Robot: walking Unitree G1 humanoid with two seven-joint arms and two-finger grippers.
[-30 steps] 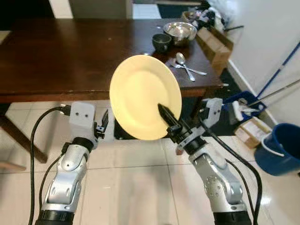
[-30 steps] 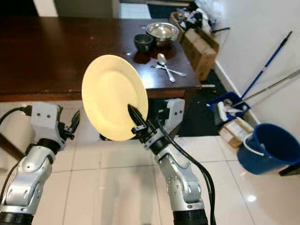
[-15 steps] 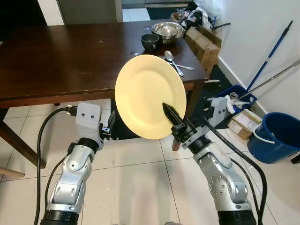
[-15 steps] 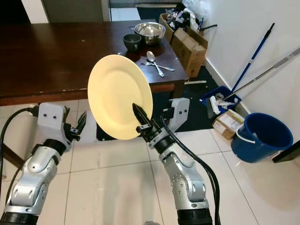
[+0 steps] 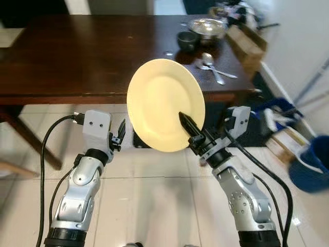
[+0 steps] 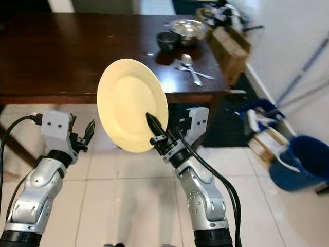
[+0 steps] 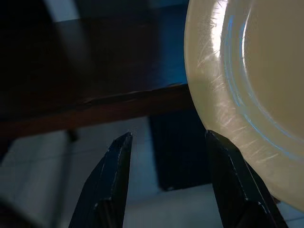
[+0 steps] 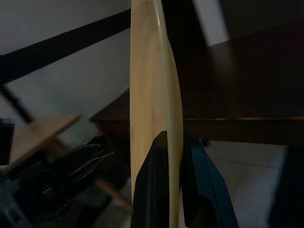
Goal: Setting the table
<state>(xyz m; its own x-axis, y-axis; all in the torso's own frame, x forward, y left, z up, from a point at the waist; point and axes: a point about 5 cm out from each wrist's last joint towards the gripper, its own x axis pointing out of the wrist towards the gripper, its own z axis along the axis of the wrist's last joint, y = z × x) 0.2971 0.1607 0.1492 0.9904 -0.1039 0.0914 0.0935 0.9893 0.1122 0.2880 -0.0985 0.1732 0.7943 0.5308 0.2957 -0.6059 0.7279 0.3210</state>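
You had the table [image 5: 77, 56] ahead of both grippers, beyond the tiled floor [image 5: 154, 195]. Plate [image 5: 164, 110] stood on edge, lifted clear of the table, its lower rim pinched by your right gripper [image 5: 188, 125]. Left gripper [image 5: 121, 135] hung just beside the plate's rim, fingers [image 7: 111, 183] spread, gripping nothing. Far past the plate: steel bowl [image 5: 207, 25], cup [image 5: 187, 40], spoons [image 5: 213, 69].

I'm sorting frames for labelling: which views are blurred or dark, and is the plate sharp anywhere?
Eye views: plate sharp, blue bucket and right edge smeared. Left wrist view: dim, table soft. Right wrist view: right gripper clamps the plate's rim; background dark, blurred.
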